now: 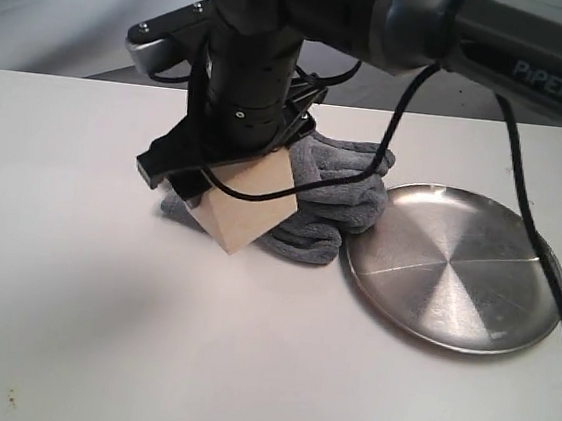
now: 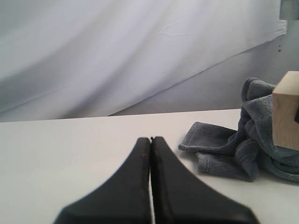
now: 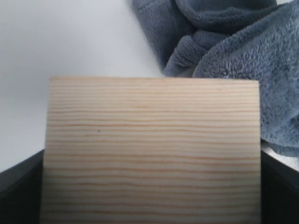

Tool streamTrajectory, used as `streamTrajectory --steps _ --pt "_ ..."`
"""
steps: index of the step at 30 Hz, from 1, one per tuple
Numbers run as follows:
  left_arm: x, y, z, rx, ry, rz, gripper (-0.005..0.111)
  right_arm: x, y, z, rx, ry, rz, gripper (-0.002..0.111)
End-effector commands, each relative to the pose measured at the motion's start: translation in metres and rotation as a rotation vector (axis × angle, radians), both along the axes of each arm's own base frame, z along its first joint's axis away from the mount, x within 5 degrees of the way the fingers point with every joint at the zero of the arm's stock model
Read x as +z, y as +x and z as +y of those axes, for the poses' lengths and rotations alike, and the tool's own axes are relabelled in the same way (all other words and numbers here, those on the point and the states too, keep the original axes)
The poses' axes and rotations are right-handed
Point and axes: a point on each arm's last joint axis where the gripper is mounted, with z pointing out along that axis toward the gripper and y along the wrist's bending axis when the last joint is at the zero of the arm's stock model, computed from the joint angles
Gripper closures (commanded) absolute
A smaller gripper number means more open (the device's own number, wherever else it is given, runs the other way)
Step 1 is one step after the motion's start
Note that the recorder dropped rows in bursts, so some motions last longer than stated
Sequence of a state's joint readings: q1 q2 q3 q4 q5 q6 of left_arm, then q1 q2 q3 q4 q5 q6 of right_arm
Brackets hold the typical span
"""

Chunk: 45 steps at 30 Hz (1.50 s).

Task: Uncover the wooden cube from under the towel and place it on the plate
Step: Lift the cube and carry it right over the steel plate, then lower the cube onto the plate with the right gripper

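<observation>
right gripper [image 1: 233,170] clamped on the pale wooden cube [image 1: 246,212], tilted corner-down, well above the white table [image 1: 67,329]. bunched blue-grey terry towel [image 1: 338,191] lies just behind it, round shiny steel plate [image 1: 455,274] to the right. left gripper [image 2: 150,154] pressed shut, empty. my worry: the tilted hold lets the cube pivot out, or its low corner clips the plate rim.

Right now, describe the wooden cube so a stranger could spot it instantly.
On the white table, find the round steel plate, then the crumpled blue-grey towel beside it. Against the towel, the right claw grips the wooden cube, tilted: the only pale, sharp-edged, grain-lined thing.
</observation>
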State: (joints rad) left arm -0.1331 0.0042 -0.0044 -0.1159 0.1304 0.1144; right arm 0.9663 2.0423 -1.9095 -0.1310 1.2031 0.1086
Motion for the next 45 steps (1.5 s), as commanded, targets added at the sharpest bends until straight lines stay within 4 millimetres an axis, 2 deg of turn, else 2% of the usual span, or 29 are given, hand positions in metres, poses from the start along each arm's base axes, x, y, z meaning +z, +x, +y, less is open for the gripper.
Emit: streamTrajectory --steps 1,15,23,30,37,45 --pt "-0.001 0.0 0.0 -0.005 -0.004 0.001 0.107 0.008 0.001 -0.021 -0.028 0.03 -0.042 0.108" --pt "-0.001 0.0 0.0 -0.005 -0.004 0.001 0.107 -0.003 0.012 -0.104 -0.204 0.08 -0.054 0.108" --pt "-0.001 0.0 0.0 -0.005 -0.004 0.001 0.107 -0.02 0.022 -0.146 -0.344 0.092 -0.04 0.108" --pt "-0.001 0.0 0.0 -0.005 -0.004 0.001 0.107 -0.04 0.038 -0.182 -0.547 0.141 -0.031 0.108" --pt "-0.001 0.0 0.0 -0.005 -0.004 0.001 0.107 -0.043 0.053 -0.207 -0.662 0.18 -0.053 0.108" --pt "-0.001 0.0 0.0 -0.005 -0.004 0.001 0.107 -0.042 0.062 -0.217 -0.68 0.204 -0.1 0.108"
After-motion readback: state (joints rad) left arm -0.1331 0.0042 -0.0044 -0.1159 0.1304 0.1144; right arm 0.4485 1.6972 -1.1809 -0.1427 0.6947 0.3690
